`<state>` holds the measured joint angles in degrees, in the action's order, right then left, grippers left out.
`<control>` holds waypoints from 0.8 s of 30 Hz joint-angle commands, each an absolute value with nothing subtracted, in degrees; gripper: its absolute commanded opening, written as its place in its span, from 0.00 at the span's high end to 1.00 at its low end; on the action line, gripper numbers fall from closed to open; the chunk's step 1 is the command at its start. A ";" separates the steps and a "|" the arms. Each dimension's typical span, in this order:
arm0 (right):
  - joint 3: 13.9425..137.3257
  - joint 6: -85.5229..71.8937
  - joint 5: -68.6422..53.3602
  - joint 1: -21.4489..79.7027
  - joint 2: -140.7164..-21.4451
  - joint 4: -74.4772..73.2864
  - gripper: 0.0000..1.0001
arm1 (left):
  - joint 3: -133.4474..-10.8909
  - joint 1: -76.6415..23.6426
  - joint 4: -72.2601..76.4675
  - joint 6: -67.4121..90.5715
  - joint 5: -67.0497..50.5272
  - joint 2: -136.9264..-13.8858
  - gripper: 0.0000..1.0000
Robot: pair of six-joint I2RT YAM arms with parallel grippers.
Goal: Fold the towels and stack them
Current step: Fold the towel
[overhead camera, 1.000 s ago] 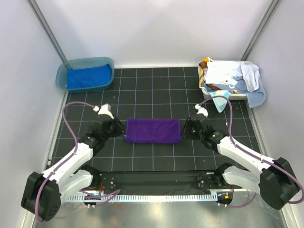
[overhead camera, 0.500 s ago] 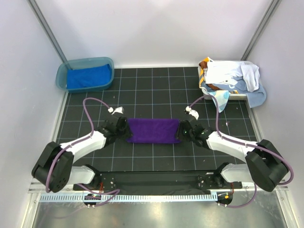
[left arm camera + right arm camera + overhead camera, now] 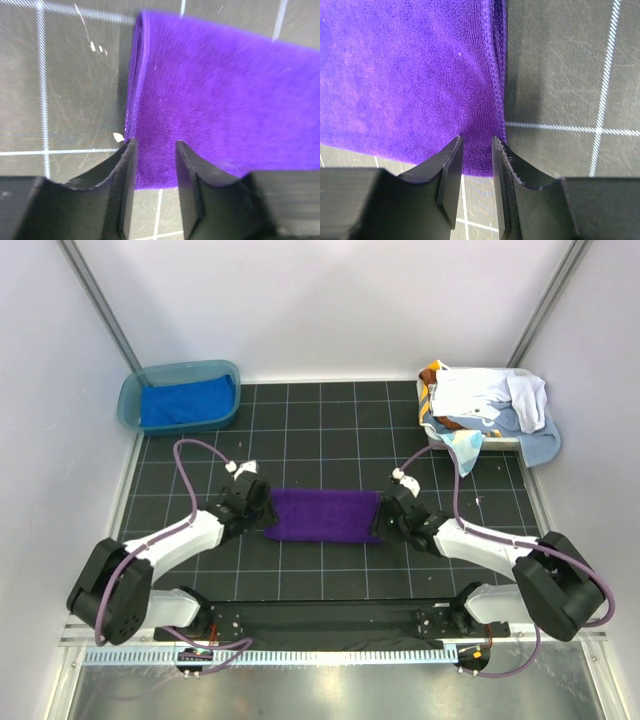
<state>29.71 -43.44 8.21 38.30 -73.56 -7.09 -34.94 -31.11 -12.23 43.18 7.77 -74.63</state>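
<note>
A deep purple towel lies folded flat in the middle of the black grid mat. My left gripper sits low at its left near corner. In the left wrist view its jaws stand parted, with the purple towel flat beneath the gap. My right gripper is at the right near corner. It is also open, straddling the purple towel close to the hemmed edge. Neither pinches cloth. A royal blue towel lies in the tub. Several loose towels are heaped at the back right.
The teal tub stands at the back left corner. The white basket under the heap is at the back right, with a light blue towel spilling over its side. Grey walls close in the mat on three sides.
Both grippers have dropped lower at the purple towel's two short ends. The towel still lies flat in about the same place.
</note>
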 commanded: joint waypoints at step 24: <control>42.45 -35.16 11.25 38.50 -73.74 -15.29 0.59 | -42.45 -20.30 -12.05 35.33 -10.45 -86.13 0.38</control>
